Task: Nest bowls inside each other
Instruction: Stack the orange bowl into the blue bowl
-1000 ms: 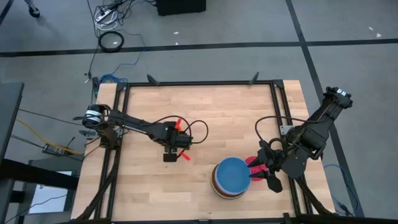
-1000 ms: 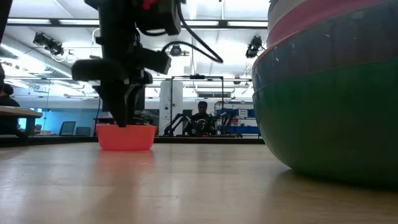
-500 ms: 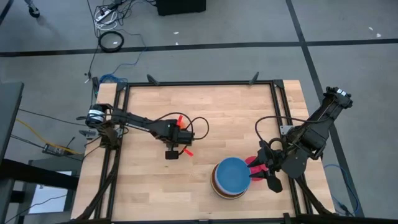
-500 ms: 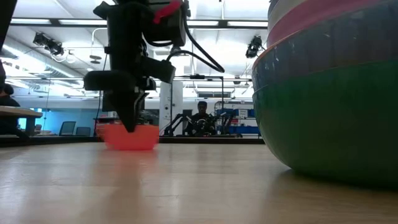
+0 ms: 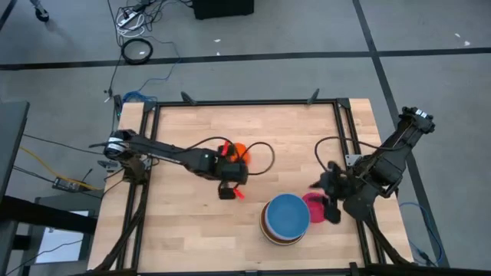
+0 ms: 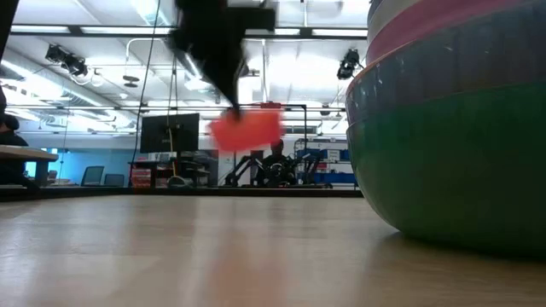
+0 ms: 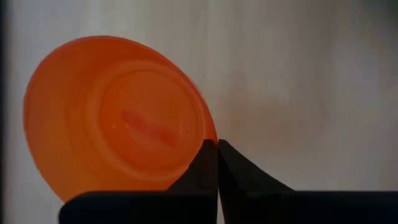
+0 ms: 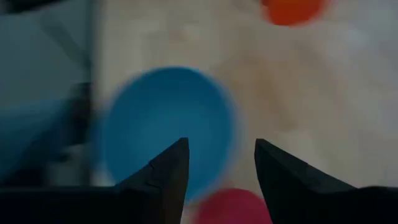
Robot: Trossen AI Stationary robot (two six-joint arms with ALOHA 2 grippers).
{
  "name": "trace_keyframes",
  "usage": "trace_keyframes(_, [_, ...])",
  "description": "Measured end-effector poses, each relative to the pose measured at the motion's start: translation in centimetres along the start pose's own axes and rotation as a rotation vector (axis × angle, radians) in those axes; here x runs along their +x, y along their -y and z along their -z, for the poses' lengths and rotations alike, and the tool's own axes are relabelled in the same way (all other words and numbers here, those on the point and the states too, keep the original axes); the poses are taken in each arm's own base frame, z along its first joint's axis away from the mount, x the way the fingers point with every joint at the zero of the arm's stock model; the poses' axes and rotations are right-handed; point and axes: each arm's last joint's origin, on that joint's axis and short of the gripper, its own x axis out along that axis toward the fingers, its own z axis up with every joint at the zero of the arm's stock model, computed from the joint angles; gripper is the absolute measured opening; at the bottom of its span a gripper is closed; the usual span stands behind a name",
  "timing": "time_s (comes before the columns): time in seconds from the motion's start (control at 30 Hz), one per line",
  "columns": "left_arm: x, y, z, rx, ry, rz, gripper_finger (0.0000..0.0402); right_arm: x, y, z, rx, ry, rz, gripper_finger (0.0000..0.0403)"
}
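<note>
A small orange-red bowl (image 5: 237, 149) hangs above the table's middle, with my left gripper (image 7: 216, 152) shut on it; in the low view the bowl (image 6: 246, 128) is well clear of the wood. Near the front edge stands a stack of nested bowls (image 5: 285, 218), a blue one on top. A small red bowl (image 5: 314, 205) rests on its base on the table, just right of the stack. My right gripper (image 5: 327, 198) hovers open above that red bowl, touching nothing. My left gripper pinches the orange-red bowl's rim (image 7: 210, 135) between its two fingertips (image 7: 205, 163). The fingers slant down from the table's left. The bowl is lifted clear and tipped, its open inside turned toward the wrist camera.
The stack fills the right of the low view as a green, teal and pink wall (image 6: 461, 128). Bare wood lies between the lifted bowl and the stack. A dark metal frame (image 5: 245, 102) runs along the table's edges. Cables trail over the floor beyond the far edge.
My left gripper has shut on the orange-red bowl's rim, then risen and swung toward the table's right. The bowl has left the table and tipped over. My right gripper has tipped its wrist and drawn back a little, uncovering the red bowl, and stays open.
</note>
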Motion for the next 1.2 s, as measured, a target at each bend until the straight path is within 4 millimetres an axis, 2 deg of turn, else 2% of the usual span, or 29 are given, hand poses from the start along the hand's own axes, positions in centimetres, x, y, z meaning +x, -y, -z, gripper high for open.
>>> trace_keyframes(0.13, [-6.2,1.7,-4.7,0.032,0.341,0.067,0.0001,-0.2,1.7,0.8,0.059,-0.015,0.185,0.0171])
trace_keyframes(0.2, [-8.9,3.1,-6.1,0.088,0.486,0.111,0.0001,-0.3,2.3,1.0,0.092,-0.009,0.244,0.0171])
trace_keyframes(0.27, [-10.7,4.6,-6.9,0.141,0.586,0.154,0.0001,-0.4,2.6,1.2,0.111,-0.004,0.278,0.0171])
trace_keyframes(0.37, [-11.4,6.7,-7.5,0.2,0.635,0.246,0.0001,-0.5,2.6,1.2,0.118,0.005,0.285,0.0171])
trace_keyframes(0.5, [-10.3,9.2,-8.0,0.256,0.652,0.404,0.0,-0.5,2.6,1.2,0.119,0.023,0.291,0.0171])
trace_keyframes(0.63, [-9.1,10.4,-8.4,0.267,0.657,0.476,0.0,-0.5,2.6,1.2,0.126,0.026,0.292,0.0171])
trace_keyframes(0.97, [-5.7,9.8,-9.5,0.161,0.599,0.454,0.0002,-0.5,2.6,1.2,0.127,0.008,0.285,0.0171])
trace_keyframes(1.2, [-5.3,9.8,-9.7,0.135,0.598,0.454,0.0054,-0.5,2.6,1.3,0.13,-0.026,0.272,0.0171])
